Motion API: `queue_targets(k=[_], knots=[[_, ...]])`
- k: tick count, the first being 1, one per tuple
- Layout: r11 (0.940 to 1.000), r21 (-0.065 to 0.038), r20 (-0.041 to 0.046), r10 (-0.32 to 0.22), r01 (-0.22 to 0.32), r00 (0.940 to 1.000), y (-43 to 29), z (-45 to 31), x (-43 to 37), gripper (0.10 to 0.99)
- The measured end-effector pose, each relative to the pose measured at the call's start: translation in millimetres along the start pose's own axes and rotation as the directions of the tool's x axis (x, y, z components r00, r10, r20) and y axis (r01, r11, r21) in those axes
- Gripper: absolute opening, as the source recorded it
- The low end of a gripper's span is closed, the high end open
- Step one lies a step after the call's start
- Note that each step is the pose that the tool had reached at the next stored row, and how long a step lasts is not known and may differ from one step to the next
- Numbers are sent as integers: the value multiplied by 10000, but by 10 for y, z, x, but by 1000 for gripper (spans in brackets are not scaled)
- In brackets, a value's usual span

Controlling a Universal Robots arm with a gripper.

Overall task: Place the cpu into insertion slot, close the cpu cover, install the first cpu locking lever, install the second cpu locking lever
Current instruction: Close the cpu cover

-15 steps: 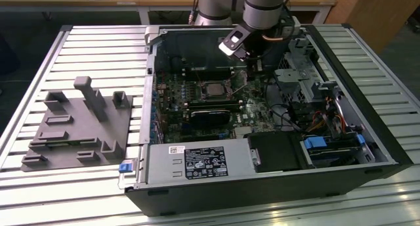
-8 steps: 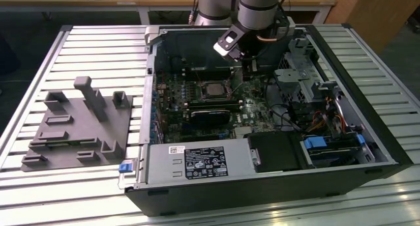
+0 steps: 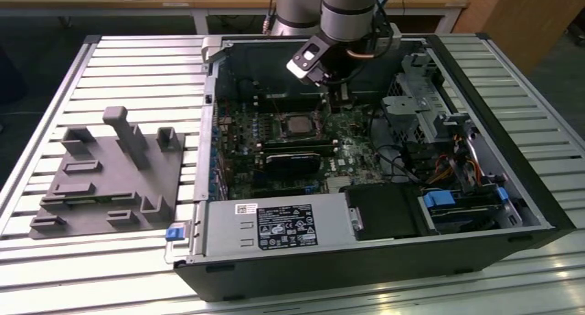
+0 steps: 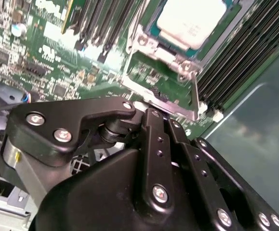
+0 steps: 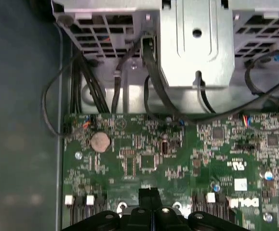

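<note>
The cpu (image 3: 295, 122) (image 4: 192, 20), pale and silvery, lies flat in the insertion slot (image 4: 154, 32) on the green board. The cpu cover (image 4: 140, 45), a silver frame, stands beside it and looks raised. My gripper (image 3: 335, 99) hangs inside the case, just to the exterior view's right of the slot and slightly behind it. In the second wrist view the gripper (image 4: 151, 113) is close above the silver frame's edge. In the first wrist view its fingertips (image 5: 148, 193) are pressed together with nothing between them.
The open computer case (image 3: 210, 68) lies on a slatted table, with a grey fixture (image 3: 105, 174) to the exterior view's left. A black card (image 3: 292, 166), memory slots (image 4: 235, 62), a metal drive cage (image 5: 197, 43), loose cables (image 5: 149, 82) and a coin cell (image 5: 99, 141) crowd the board.
</note>
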State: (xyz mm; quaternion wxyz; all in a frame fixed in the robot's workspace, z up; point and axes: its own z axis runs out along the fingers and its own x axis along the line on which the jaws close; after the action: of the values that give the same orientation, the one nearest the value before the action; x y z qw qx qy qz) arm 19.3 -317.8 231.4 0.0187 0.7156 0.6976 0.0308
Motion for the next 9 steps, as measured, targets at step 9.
queue_targets(k=[9], knots=[[10000, 0, 1, 0, 0, 10000, -202, -12, -5, 106]])
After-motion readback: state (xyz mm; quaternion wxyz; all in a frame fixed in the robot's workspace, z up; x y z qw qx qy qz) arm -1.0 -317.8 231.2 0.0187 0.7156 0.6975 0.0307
